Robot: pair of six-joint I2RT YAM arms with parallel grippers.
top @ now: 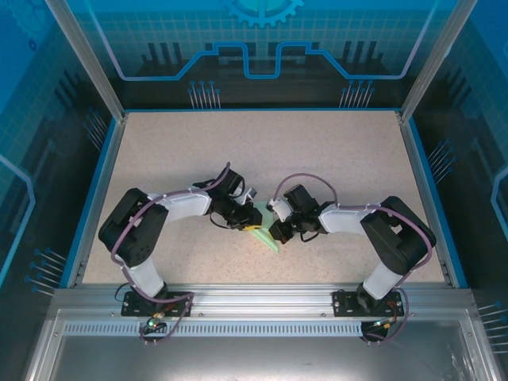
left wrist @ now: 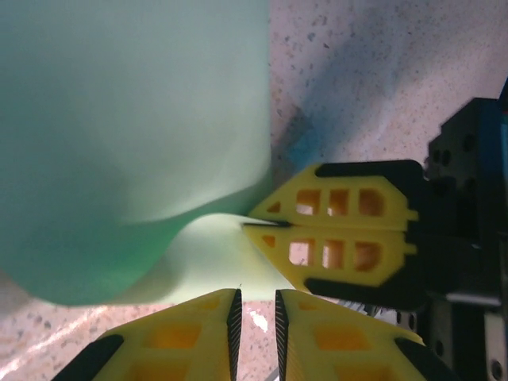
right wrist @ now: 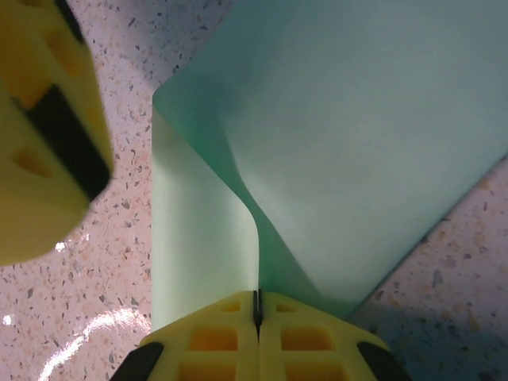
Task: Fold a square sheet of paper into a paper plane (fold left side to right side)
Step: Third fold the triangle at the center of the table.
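Right gripper (right wrist: 256, 298) was seen clamped on the square sheet of paper (right wrist: 357, 143), one edge pinched between fully closed fingers (right wrist: 214, 341). From that pinch point the sheet was bowed: the larger part to the right was laid flat on the table (right wrist: 103, 262), and the pale flap was curled up and over (soft bend, no sharp crease). Left gripper (left wrist: 256, 295) was held just beside the sheet, jaws parted by a narrow gap, nothing gripped, table visible through the gap. From above, the sheet was located mid-table between both grippers, nearer the near edge.
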